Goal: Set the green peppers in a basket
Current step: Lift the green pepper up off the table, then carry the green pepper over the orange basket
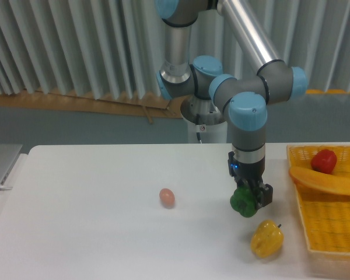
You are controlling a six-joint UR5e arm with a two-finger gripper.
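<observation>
Camera — green pepper point(242, 202) half-hidden in claw point(248, 200)

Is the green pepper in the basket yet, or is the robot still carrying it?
Not yet. The picking-up part looks done: the claw is shut on the green pepper, which hangs above the table beside the yellow pepper. What's left is carrying it over the yellow basket on the right and letting go.
</observation>
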